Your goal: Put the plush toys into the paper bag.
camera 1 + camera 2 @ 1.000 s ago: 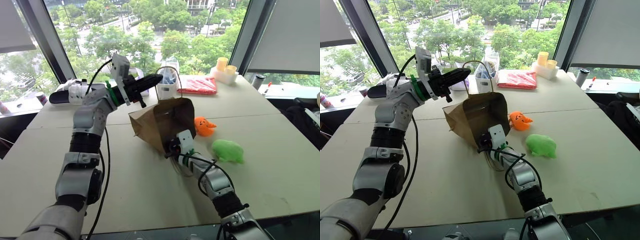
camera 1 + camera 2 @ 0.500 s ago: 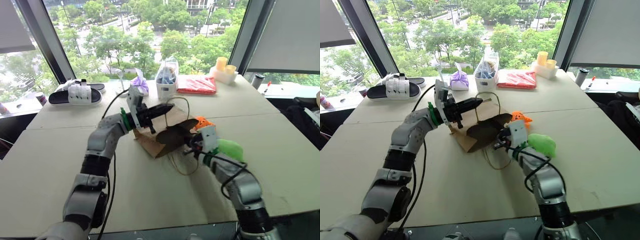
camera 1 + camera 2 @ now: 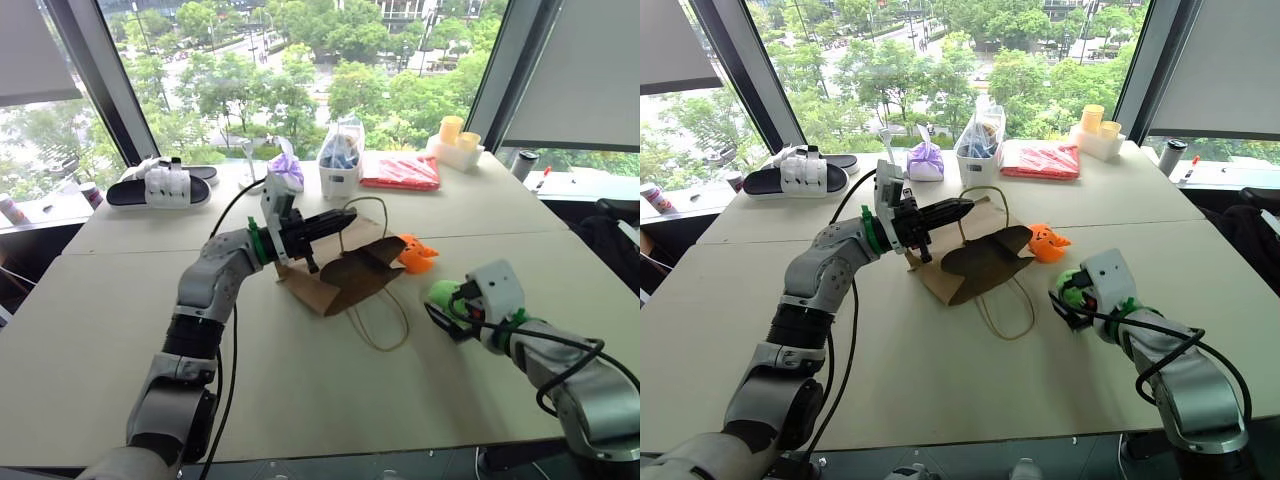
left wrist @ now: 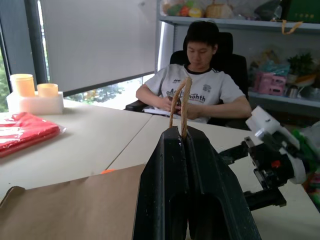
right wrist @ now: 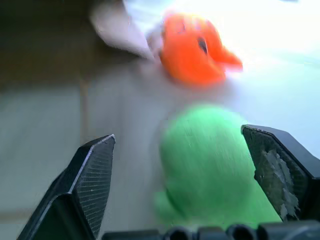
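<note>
Left and right eye views: the paper bag (image 3: 345,275) is lying on its side mid-tabletop (image 3: 300,380), mouth facing the right side, one string handle looping loose on the surface in front of it. The left gripper (image 3: 335,222) is reaching in over the bag's upper edge, fingers closed on the other string handle (image 3: 368,205). The orange plush toy (image 3: 414,253) is sitting just beside the bag's mouth; the green plush toy (image 3: 443,296) is lying nearer the robot, apart from the bag. The right gripper (image 3: 1068,300) is hovering right at the green toy with its fingers spread wide. Left wrist view: both black fingers (image 4: 172,165) are pressing together with the tan handle standing up between the tips; brown bag paper is showing below, and a seated person (image 4: 197,90) is across the tabletop. Right wrist view: the fingers (image 5: 90,170) are standing far apart, the green toy lying between them, not visibly touching either; the orange toy is beyond it, next to the bag's edge.
</note>
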`<action>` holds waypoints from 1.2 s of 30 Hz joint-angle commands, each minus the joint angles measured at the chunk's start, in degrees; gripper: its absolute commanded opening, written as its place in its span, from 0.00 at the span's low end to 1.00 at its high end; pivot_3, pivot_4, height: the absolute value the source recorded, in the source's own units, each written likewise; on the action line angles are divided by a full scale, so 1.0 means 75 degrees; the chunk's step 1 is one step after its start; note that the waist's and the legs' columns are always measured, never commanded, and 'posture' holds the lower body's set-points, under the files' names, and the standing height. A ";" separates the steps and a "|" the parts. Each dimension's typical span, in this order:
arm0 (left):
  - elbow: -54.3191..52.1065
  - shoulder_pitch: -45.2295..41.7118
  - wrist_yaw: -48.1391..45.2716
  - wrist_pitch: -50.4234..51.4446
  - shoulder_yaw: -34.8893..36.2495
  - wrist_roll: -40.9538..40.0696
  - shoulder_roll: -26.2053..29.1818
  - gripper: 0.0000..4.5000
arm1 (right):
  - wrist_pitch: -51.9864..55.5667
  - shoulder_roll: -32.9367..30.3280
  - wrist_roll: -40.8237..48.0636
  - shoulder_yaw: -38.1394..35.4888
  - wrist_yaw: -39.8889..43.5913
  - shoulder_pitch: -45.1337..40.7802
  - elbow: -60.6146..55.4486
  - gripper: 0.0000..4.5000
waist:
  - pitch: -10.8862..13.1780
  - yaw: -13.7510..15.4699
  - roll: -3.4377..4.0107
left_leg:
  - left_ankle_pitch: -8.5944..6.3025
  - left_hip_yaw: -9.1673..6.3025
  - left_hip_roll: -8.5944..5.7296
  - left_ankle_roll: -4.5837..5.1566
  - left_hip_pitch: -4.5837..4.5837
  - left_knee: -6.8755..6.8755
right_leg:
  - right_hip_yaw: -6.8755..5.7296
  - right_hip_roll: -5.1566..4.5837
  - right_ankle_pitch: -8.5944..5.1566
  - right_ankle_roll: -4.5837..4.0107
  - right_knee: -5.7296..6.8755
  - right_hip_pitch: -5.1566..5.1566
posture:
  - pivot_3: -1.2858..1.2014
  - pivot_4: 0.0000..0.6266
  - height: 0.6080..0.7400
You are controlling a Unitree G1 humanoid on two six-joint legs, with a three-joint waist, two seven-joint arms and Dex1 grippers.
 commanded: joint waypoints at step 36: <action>-0.0098 -0.0680 0.0026 0.0338 0.0102 -0.0337 0.0078 0.00 | -0.0885 0.1083 0.0474 0.2197 0.0784 -0.3106 0.0634 0.01 | 0.0003 -0.0041 -0.0005 | 0.0003 -0.0002 0.0004 -0.0005 0.0004 0.0004 | 0.0000 0.0003 0.0001 -0.0001 -0.0001 0.0002 | 0.52 0.24 1.00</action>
